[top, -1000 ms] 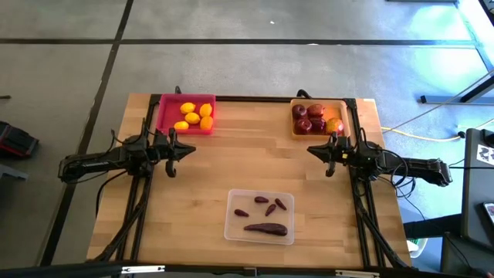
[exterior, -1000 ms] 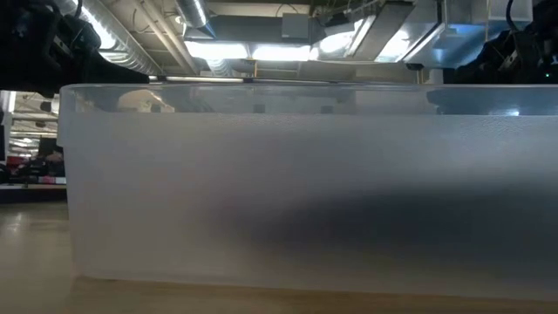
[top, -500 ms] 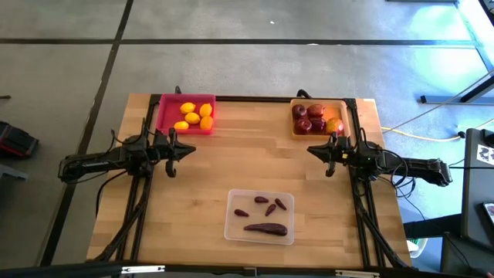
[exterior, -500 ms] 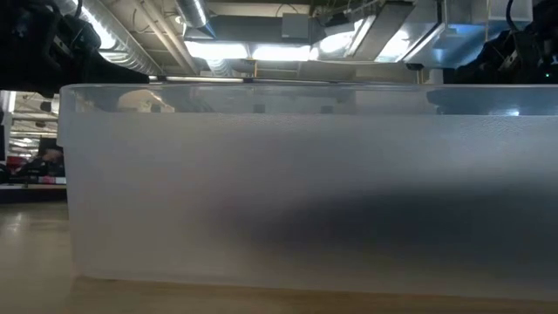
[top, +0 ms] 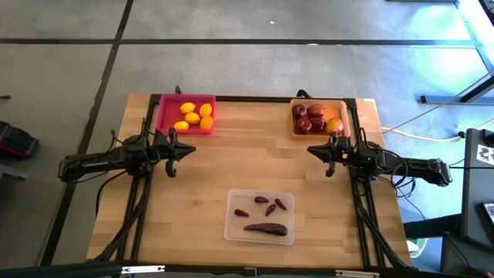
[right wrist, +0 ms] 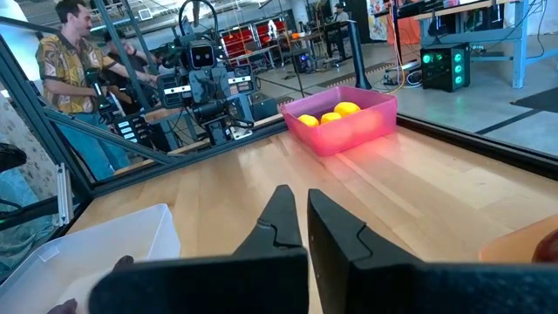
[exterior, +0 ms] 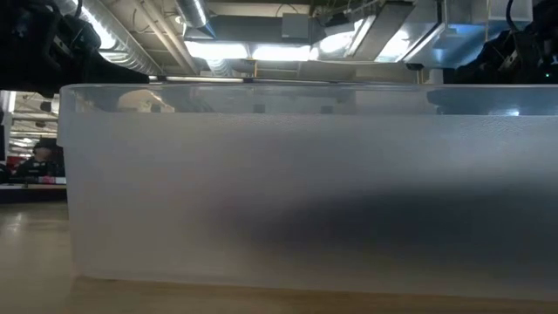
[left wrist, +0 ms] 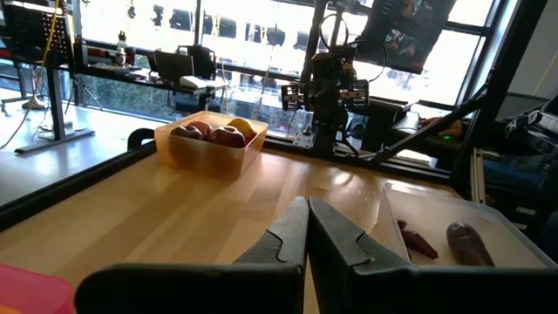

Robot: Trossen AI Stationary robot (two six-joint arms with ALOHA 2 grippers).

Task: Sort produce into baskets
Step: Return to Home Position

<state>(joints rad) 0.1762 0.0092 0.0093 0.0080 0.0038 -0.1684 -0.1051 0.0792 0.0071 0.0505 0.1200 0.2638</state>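
Sorting looks done, so you're homing. Left gripper [left wrist: 307,202] and right gripper [right wrist: 296,194] flank the clear tray [top: 235,228], well apart, fingers pressed together, empty. Next, just park both arms.

Even overhead light on table [top: 255,162]; shadows faint, soft. Bright glare patch on floor [top: 432,62], far right. Low view: ceiling lights [exterior: 261,48] flare; clear tray [exterior: 305,192] wall milky, dark smudge within. Left wrist view: windows [left wrist: 453,78] blown out.

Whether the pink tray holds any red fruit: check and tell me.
No, in the high view the pink tray holds only yellow and orange fruits.
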